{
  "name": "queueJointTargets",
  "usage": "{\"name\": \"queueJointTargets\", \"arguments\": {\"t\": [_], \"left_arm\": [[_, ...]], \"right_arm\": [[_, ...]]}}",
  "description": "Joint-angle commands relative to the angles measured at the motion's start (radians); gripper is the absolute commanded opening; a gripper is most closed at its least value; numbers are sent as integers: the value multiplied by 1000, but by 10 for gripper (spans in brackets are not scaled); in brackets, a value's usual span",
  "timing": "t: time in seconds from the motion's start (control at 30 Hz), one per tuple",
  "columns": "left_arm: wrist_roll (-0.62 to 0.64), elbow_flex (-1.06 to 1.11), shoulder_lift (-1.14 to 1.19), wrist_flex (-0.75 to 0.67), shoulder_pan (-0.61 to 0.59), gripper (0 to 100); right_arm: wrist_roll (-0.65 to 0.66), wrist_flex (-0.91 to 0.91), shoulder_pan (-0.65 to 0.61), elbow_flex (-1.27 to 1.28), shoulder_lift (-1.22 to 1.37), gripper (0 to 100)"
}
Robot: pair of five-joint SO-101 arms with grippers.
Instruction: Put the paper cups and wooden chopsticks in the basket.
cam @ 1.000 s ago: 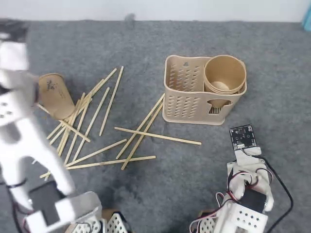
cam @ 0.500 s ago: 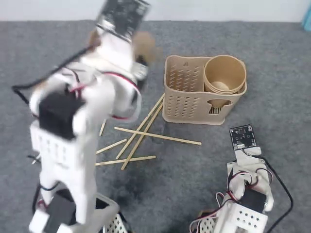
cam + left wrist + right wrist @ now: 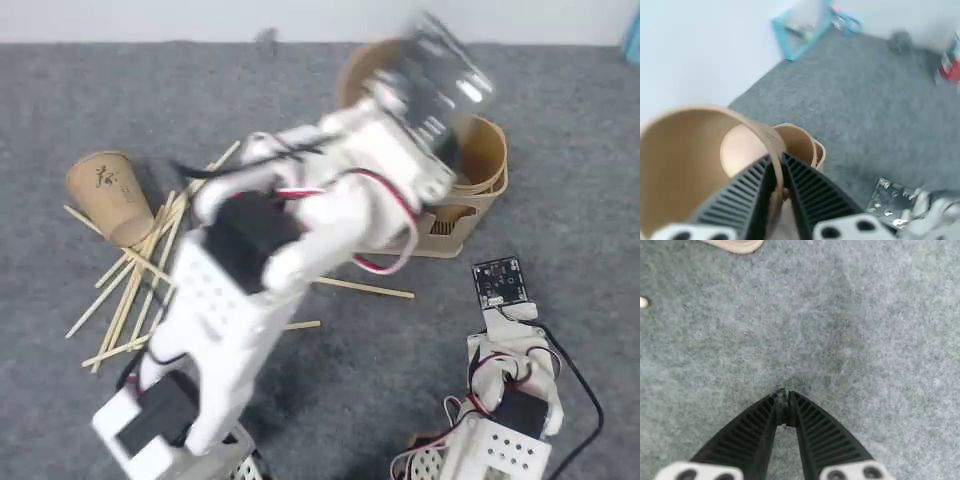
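Note:
My left gripper [image 3: 779, 165] is shut on the rim of a tan paper cup [image 3: 685, 165], held above the basket [image 3: 470, 215]. The cup's rim [image 3: 360, 70] pokes out behind the left arm in the high view. Below it, stacked paper cups [image 3: 797, 142] sit in the basket's right compartment [image 3: 485, 150]. Another paper cup [image 3: 108, 195] lies on the carpet at the left, next to several scattered wooden chopsticks [image 3: 140, 270]. One chopstick [image 3: 365, 288] lies in front of the basket. My right gripper [image 3: 786, 405] is shut with nothing in it, just above the carpet in front of the basket.
The left arm [image 3: 300, 250] stretches diagonally across the middle and hides the basket's left compartment. The right arm [image 3: 510, 370] sits folded at the near right. The basket's base [image 3: 735, 245] and a chopstick tip [image 3: 644, 302] are beyond the right gripper.
The left arm has swung from the table's left side to the right, carrying a paper cup to above the basket. The right arm has not moved.

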Motion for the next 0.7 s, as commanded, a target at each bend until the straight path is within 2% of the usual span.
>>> {"name": "queueJointTargets", "arguments": {"t": [0.0, 0.27, 0.43, 0.67], "left_arm": [[-57, -24, 28, -63, 31, 13], [-141, -24, 144, -57, 28, 13], [-143, -24, 215, -74, -28, 13], [-143, -24, 245, -69, -32, 13]], "right_arm": [[15, -2, 12, -6, -19, 8], [17, -4, 12, -6, -19, 8], [17, -4, 4, -6, -19, 8], [17, -4, -13, -6, -19, 8]]}}
